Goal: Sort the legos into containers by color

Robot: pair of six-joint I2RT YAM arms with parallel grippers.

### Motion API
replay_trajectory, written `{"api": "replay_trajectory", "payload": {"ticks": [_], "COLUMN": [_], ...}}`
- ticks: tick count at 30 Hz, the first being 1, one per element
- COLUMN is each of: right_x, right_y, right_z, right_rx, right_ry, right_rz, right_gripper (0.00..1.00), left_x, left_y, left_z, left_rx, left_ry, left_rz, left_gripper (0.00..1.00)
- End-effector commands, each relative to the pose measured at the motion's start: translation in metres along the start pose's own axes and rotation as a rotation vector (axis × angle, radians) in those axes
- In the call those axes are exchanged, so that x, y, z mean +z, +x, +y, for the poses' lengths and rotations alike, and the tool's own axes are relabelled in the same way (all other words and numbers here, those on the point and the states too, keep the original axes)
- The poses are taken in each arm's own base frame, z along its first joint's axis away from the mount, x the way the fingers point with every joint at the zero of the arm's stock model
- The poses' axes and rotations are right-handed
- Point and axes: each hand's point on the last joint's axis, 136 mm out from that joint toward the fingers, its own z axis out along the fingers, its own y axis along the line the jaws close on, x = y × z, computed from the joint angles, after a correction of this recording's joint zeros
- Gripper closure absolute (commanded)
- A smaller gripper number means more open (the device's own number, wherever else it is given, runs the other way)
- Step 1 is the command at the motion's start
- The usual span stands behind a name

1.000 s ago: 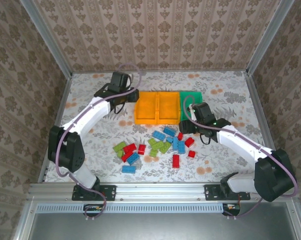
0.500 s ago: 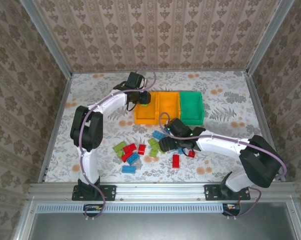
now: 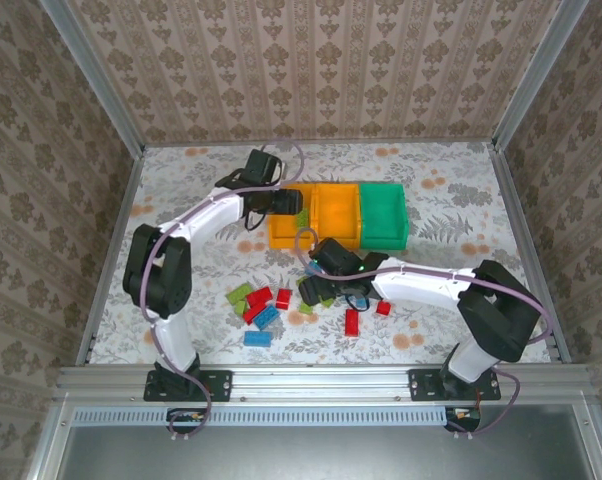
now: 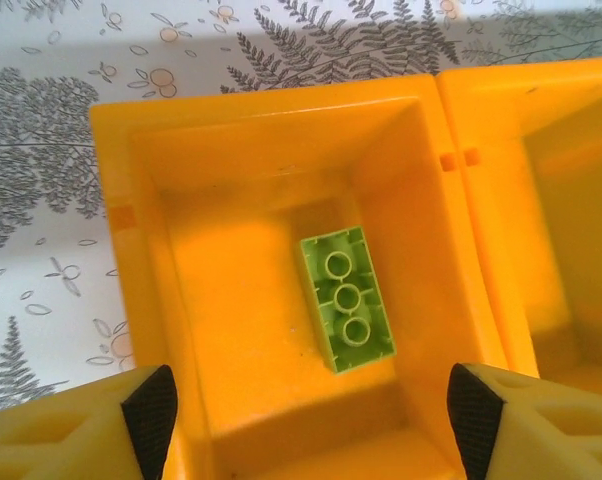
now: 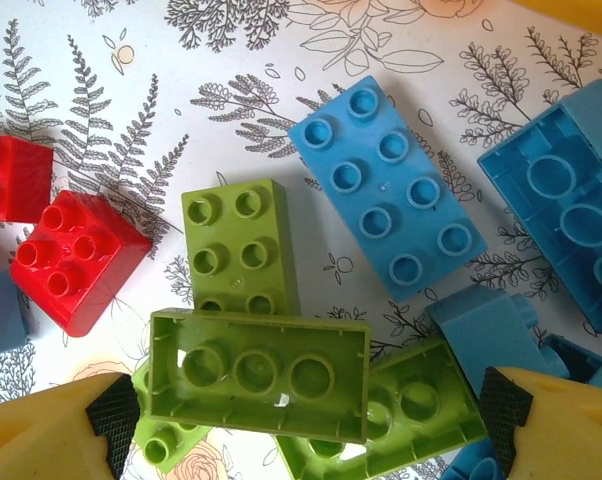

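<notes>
Top external view says the sort has barely started: nearly all the legos (image 3: pixel 266 303) lie loose on the floral surface (image 3: pixel 461 200), a red, blue and light green scatter in front of the three bins. From above, the middle orange bin (image 3: pixel 339 243) and the green bin (image 3: pixel 385 246) look bare inside. The left arm (image 3: pixel 201 215) has its wrist over the left orange bin (image 3: pixel 281 243) and covers part of it. Left wrist view fills that gap: one light green brick (image 4: pixel 346 298) lies underside up on that bin's floor, alone, with the left jaws spread wide above it and holding nothing. So I'd count one brick binned and everything else to go. The right arm (image 3: pixel 421 285) reaches into the middle of the scatter, and from above its jaws are too small to read. Right wrist view settles it: right jaws wide open and empty, straddling an upturned light green brick (image 5: pixel 259 375) but not closed on it. That brick rests partly on a lower light green brick (image 5: pixel 411 410). A studs-up light green brick (image 5: pixel 239 245), a blue eight-stud brick (image 5: pixel 386 205) and a red brick (image 5: pixel 76 260) lie just beside. The stacking, and which way up each piece lies, can't be read from overhead. My guess is the upturned green one is the likely next pick.
</notes>
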Motion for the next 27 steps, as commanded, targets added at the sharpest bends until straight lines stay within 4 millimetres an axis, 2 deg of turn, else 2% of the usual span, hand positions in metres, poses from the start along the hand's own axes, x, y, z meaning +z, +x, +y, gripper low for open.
{"api": "replay_trajectory", "payload": {"ticks": [1, 6, 8, 9, 18, 25, 27], "right_x": [0.001, 0.011, 0.015, 0.016, 0.03, 0.032, 0.031], "right_y": [-0.001, 0.007, 0.008, 0.008, 0.008, 0.011, 0.012], "right_z": [0.006, 0.001, 0.002, 0.002, 0.005, 0.004, 0.004], "right_rx": [-0.054, -0.07, -0.072, -0.073, -0.093, -0.099, -0.095], "right_ry": [0.024, 0.074, 0.075, 0.078, 0.11, 0.126, 0.129], "right_rz": [0.03, 0.079, 0.092, 0.097, 0.123, 0.144, 0.151], "right_gripper": [0.08, 0.08, 0.06, 0.06, 0.07, 0.15, 0.19], "left_x": [-0.021, -0.031, -0.035, -0.036, -0.05, -0.054, -0.056], "left_y": [-0.004, 0.011, 0.017, 0.019, 0.038, 0.047, 0.046], "left_z": [-0.002, 0.012, 0.019, 0.022, 0.035, 0.038, 0.049], "left_rx": [-0.013, -0.056, -0.07, -0.073, -0.081, -0.085, -0.11], "left_ry": [0.002, -0.008, -0.016, -0.02, -0.057, -0.062, -0.079], "left_rz": [-0.053, -0.063, -0.061, -0.059, -0.094, -0.08, -0.088], "left_gripper": [0.21, 0.14, 0.01, 0.0, 0.0, 0.0, 0.0]}}
